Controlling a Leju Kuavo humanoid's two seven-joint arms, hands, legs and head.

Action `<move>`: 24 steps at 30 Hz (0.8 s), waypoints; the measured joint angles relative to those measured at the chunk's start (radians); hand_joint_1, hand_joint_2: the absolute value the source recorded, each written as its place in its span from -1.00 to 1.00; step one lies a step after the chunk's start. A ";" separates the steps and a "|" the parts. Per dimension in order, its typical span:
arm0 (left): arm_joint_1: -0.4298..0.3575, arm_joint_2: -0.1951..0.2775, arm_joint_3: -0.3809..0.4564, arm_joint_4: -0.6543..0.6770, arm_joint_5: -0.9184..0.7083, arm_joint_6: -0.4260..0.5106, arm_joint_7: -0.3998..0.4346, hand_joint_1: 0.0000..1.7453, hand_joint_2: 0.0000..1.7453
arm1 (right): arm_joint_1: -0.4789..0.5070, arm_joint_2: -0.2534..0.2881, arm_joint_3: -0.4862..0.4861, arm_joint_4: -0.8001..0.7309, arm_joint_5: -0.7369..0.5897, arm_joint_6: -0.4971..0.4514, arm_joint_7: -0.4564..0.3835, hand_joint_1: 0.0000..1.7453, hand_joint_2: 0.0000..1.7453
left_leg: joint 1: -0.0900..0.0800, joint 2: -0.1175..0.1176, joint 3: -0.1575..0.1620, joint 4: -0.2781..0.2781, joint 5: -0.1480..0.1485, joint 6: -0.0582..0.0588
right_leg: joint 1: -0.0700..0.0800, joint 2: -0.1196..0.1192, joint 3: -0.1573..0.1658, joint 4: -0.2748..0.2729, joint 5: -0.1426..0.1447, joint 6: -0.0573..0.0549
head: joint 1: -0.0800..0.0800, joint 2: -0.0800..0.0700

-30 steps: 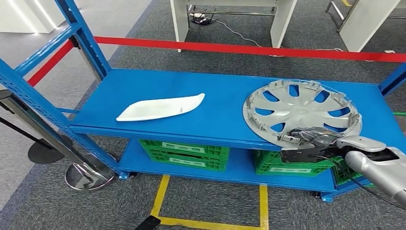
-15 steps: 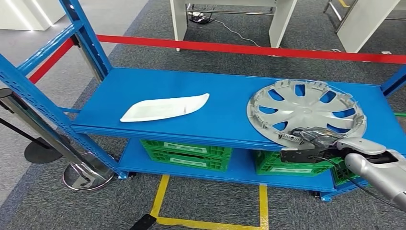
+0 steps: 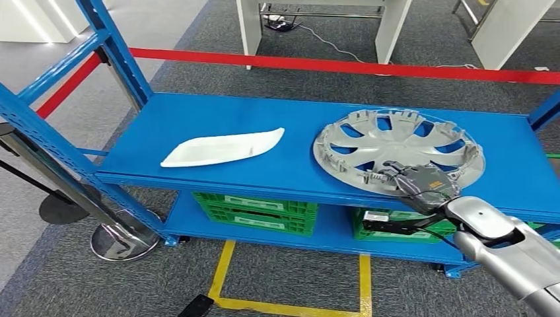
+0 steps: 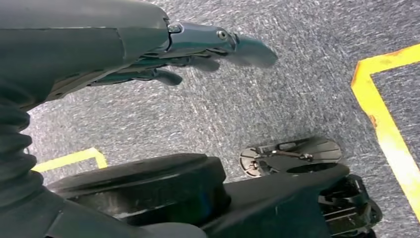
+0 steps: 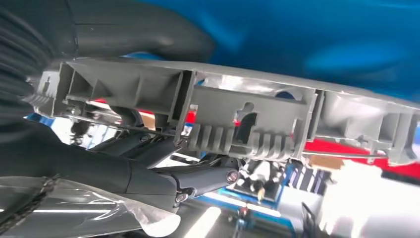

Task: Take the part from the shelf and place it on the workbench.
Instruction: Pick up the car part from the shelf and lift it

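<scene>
A silver hubcap [image 3: 399, 148] lies on the right of the blue shelf [image 3: 198, 112], its near edge raised. My right hand [image 3: 424, 183] grips that near rim, fingers above and thumb below. In the right wrist view the hubcap's grey ribbed rim [image 5: 237, 116] runs across the picture, with my thumb [image 5: 138, 39] on one side of it and my dark fingers [image 5: 163, 173] on the other. A white curved trim part [image 3: 223, 148] rests on the shelf's left half. My left hand [image 4: 173, 49] hangs over grey carpet with its fingers apart, holding nothing.
Green crates [image 3: 254, 211] sit on the lower shelf board. A red barrier tape [image 3: 343, 66] runs behind the shelf, with white table legs [image 3: 249, 30] beyond it. A chrome stanchion base [image 3: 122, 241] stands at the left. Yellow floor tape [image 3: 290, 307] marks the carpet in front.
My right hand has drawn the hubcap to the left and tilted its near edge up off the shelf. The trim part stays put.
</scene>
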 joint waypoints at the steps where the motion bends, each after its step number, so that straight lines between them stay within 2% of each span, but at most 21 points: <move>1: -0.001 0.000 0.001 0.000 0.000 0.002 0.000 -1.00 1.00 | 0.014 0.007 -0.017 -0.018 0.020 -0.014 0.000 1.00 1.00 | 0.001 0.000 -0.006 0.014 -0.012 -0.006 | -0.001 -0.001 0.001 -0.001 0.000 -0.007 | -0.001 0.000; 3: -0.001 0.000 0.001 0.000 -0.001 0.006 0.001 -1.00 1.00 | 0.042 0.022 -0.056 -0.057 0.068 -0.062 -0.003 1.00 1.00 | 0.003 0.001 -0.044 0.102 -0.063 -0.016 | -0.003 -0.004 0.002 -0.002 0.000 -0.017 | -0.004 0.000; 5: 0.000 0.000 0.003 0.000 -0.001 0.009 0.004 -1.00 1.00 | 0.070 0.035 -0.095 -0.091 0.109 -0.109 -0.003 1.00 1.00 | 0.004 0.001 -0.103 0.233 -0.117 -0.021 | -0.002 -0.005 0.003 -0.002 -0.001 -0.022 | -0.005 0.000; 6: 0.000 0.000 0.004 0.000 -0.001 0.010 0.006 -1.00 1.00 | 0.083 0.040 -0.108 -0.105 0.124 -0.122 -0.001 1.00 1.00 | 0.004 0.001 -0.121 0.271 -0.124 -0.021 | -0.001 -0.005 0.003 -0.002 -0.002 -0.023 | -0.006 0.000; 7: 0.000 0.000 0.006 0.000 -0.001 0.011 0.008 -1.00 1.00 | 0.096 0.045 -0.119 -0.119 0.140 -0.136 0.000 1.00 1.00 | 0.004 0.001 -0.123 0.274 -0.112 -0.019 | 0.001 -0.004 0.005 -0.002 -0.002 -0.024 | -0.006 0.000; 8: 0.000 0.000 0.006 0.000 -0.002 0.012 0.009 -1.00 1.00 | 0.109 0.049 -0.131 -0.134 0.160 -0.151 0.002 1.00 1.00 | 0.004 0.001 -0.108 0.238 -0.082 -0.015 | 0.002 -0.003 0.007 -0.002 -0.003 -0.024 | -0.006 0.000; 10: -0.001 0.000 0.008 0.000 -0.003 0.014 0.013 -1.00 1.00 | 0.136 0.059 -0.160 -0.167 0.212 -0.188 0.007 1.00 1.00 | 0.001 0.001 -0.049 0.107 -0.013 -0.001 | 0.007 -0.003 0.011 -0.001 -0.006 -0.023 | -0.005 0.000; 11: -0.002 0.000 0.008 0.000 -0.004 0.016 0.014 -1.00 1.00 | 0.146 0.064 -0.175 -0.182 0.234 -0.205 0.011 1.00 1.00 | -0.001 0.001 -0.024 0.052 0.005 0.006 | 0.009 -0.002 0.010 -0.001 -0.008 -0.021 | -0.005 0.000; 12: -0.002 0.000 0.009 0.000 -0.004 0.017 0.015 -1.00 1.00 | 0.156 0.068 -0.189 -0.195 0.252 -0.219 0.015 1.00 1.00 | -0.003 0.001 -0.010 0.017 0.011 0.010 | 0.011 -0.003 0.008 0.000 -0.008 -0.017 | -0.005 0.000; 15: -0.003 0.000 0.012 0.000 -0.006 0.020 0.016 -1.00 1.00 | 0.181 0.079 -0.224 -0.229 0.296 -0.253 0.021 1.00 1.00 | -0.002 0.000 -0.005 -0.005 0.005 0.016 | 0.011 -0.005 0.001 0.000 -0.010 -0.003 | -0.006 0.000; 17: -0.003 -0.001 0.013 0.000 -0.010 0.023 0.015 -1.00 1.00 | 0.198 0.084 -0.247 -0.251 0.326 -0.283 0.025 1.00 1.00 | 0.003 0.000 -0.001 -0.014 0.009 0.024 | 0.009 -0.003 -0.020 0.039 -0.038 0.008 | -0.003 0.000; 18: -0.004 -0.002 0.013 0.000 -0.011 0.024 0.015 -1.00 1.00 | 0.206 0.087 -0.256 -0.259 0.337 -0.296 0.029 1.00 1.00 | 0.006 0.000 0.001 -0.017 0.010 0.027 | 0.008 -0.002 -0.045 0.089 -0.065 0.012 | -0.003 0.000; 20: -0.005 -0.003 0.014 0.000 -0.013 0.025 0.015 -1.00 1.00 | 0.221 0.093 -0.267 -0.272 0.347 -0.313 0.033 1.00 1.00 | 0.006 0.000 0.001 -0.016 0.009 0.029 | 0.005 -0.002 -0.111 0.224 -0.122 0.020 | -0.002 0.000; 21: -0.005 -0.003 0.014 0.000 -0.013 0.025 0.015 -1.00 1.00 | 0.228 0.095 -0.271 -0.277 0.350 -0.316 0.034 1.00 1.00 | 0.006 0.000 0.002 -0.016 0.009 0.030 | 0.004 -0.002 -0.136 0.272 -0.134 0.023 | -0.002 0.000; 22: -0.005 -0.004 0.015 0.000 -0.013 0.025 0.015 -1.00 1.00 | 0.233 0.096 -0.275 -0.280 0.351 -0.318 0.034 1.00 1.00 | 0.006 0.000 0.003 -0.016 0.008 0.030 | 0.003 -0.002 -0.145 0.285 -0.126 0.025 | -0.002 0.000; 23: -0.005 -0.004 0.015 0.000 -0.013 0.025 0.015 -1.00 1.00 | 0.237 0.097 -0.278 -0.282 0.352 -0.318 0.034 1.00 1.00 | 0.006 -0.001 0.004 -0.015 0.007 0.029 | 0.002 -0.002 -0.132 0.253 -0.098 0.026 | -0.001 0.000; 24: -0.005 -0.005 0.016 0.000 -0.013 0.025 0.015 -1.00 1.00 | 0.239 0.098 -0.281 -0.285 0.353 -0.318 0.034 1.00 1.00 | 0.007 -0.002 0.005 -0.013 0.005 0.026 | 0.001 -0.003 -0.102 0.189 -0.060 0.026 | -0.001 0.000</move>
